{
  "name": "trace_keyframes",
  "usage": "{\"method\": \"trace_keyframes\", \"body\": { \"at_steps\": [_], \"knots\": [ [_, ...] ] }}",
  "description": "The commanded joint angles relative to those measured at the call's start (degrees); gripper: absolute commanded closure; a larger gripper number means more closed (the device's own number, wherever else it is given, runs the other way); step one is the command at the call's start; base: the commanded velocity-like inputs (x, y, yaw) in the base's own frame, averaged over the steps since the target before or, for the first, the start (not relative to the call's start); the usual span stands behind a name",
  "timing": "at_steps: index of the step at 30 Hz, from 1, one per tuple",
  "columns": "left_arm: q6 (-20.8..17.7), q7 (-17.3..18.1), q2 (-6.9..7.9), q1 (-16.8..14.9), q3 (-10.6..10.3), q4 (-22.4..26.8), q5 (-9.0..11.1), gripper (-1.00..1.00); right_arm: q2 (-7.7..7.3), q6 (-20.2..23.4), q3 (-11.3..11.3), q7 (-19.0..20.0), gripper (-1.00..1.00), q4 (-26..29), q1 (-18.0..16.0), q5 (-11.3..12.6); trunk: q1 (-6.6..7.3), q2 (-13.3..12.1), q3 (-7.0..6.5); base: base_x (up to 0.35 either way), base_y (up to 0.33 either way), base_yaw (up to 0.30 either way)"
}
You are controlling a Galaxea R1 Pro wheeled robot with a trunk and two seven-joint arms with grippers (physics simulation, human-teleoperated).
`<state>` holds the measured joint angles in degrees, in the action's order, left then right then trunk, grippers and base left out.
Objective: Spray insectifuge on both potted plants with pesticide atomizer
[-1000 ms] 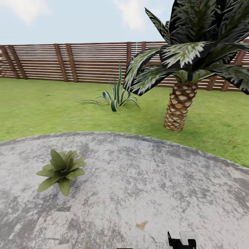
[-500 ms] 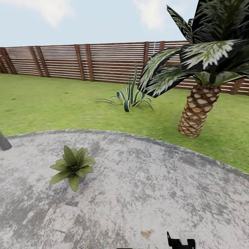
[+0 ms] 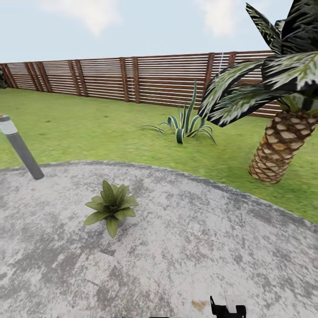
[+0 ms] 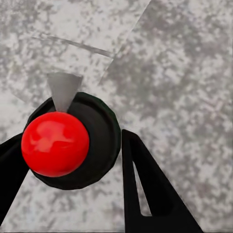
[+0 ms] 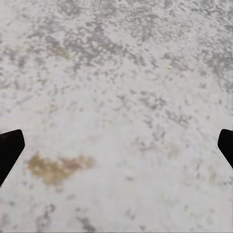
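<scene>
1. Head view: one potted plant (image 3: 111,206) sits on the grey stone paving (image 3: 185,247), left of centre and some way ahead of the robot. Beyond the paving lie the lawn (image 3: 88,128), a striped agave (image 3: 185,121), a palm tree (image 3: 282,128) and the wooden fence (image 3: 132,79). A grey post with a pale, red-tipped top (image 3: 20,150) leans at the paving's left edge. Part of the right gripper (image 3: 227,309) shows at the bottom edge.

2. Left wrist view: the left gripper (image 4: 73,165) has its dark fingers (image 4: 145,189) on either side of a dark round body topped by a red ball (image 4: 56,143), with a grey cone-shaped part (image 4: 63,90) pointing away over the paving. I judge this to be the pesticide atomizer, gripped and seen from above, its long axis running roughly along the fingers.

3. Right wrist view: the right gripper's fingertips (image 5: 9,148) stand wide apart and empty over bare paving with a brown stain (image 5: 56,167).

4. Judgement: the plant lies ahead and to the left, on the left arm's side, so the arm holding the sprayer is the nearer one.
</scene>
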<state>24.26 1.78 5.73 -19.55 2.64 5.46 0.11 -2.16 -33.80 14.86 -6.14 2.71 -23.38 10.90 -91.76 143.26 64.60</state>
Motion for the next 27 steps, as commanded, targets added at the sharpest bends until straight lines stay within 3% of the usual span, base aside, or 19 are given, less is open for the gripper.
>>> {"method": "trace_keyframes", "body": {
  "at_steps": [1,5,7,8,11,13,19,23,27],
  "knots": [
    [0.18,0.21,-0.01,-0.05,0.27,-0.06,0.0,1.0,0.0,-0.12,0.52,-0.19,-1.0,0.01,0.0,0.43,0.01,0.02,0.04,0.0,0.0,0.278],
    [0.13,0.65,0.08,-0.05,0.12,0.06,-0.13,1.0,-0.08,-0.05,0.55,-0.02,-1.0,0.01,0.0,0.31,0.01,0.02,0.04,0.0,0.0,0.174],
    [0.07,3.5,0.23,-0.22,0.04,0.12,-0.26,1.0,-0.16,-0.05,2.07,0.28,-1.0,0.07,0.0,-2.62,0.01,0.02,0.04,0.0,0.0,0.035],
    [-0.34,15.93,2.4,-0.8,-1.73,0.21,-4.85,1.0,-0.42,0.04,9.12,1.35,-1.0,0.94,-0.04,-14.0,0.01,0.02,0.04,0.0,0.0,0.004],
    [-1.26,15.81,3.24,-1.77,-2.78,1.2,-5.68,1.0,0.58,1.04,9.29,2.3,-1.0,1.89,-0.51,-14.67,0.01,0.02,0.04,0.0,0.0,0.0],
    [-0.6,16.43,3.03,-1.12,-2.75,1.83,-6.32,1.0,1.23,1.02,8.76,2.94,-1.0,2.53,-0.62,-14.69,0.01,0.02,0.04,0.0,0.0,0.0],
    [1.23,14.39,4.11,-1.49,-0.57,3.78,-4.05,1.0,3.03,-0.9,7.96,0.99,-1.0,0.59,-1.0,-12.85,0.01,0.02,0.04,0.0,0.0,0.0],
    [0.93,14.61,5.4,-2.84,-0.8,5.12,-4.66,1.0,2.91,-0.95,8.11,-0.29,-1.0,1.9,-1.05,-11.72,0.01,0.02,0.04,0.0,0.0,0.0],
    [-0.38,15.85,5.57,-4.17,-0.84,6.43,-5.78,1.0,2.38,-0.92,8.31,-1.34,-1.0,3.19,-1.16,-12.03,0.01,0.02,0.04,0.0,0.0,0.0]
  ]
}}
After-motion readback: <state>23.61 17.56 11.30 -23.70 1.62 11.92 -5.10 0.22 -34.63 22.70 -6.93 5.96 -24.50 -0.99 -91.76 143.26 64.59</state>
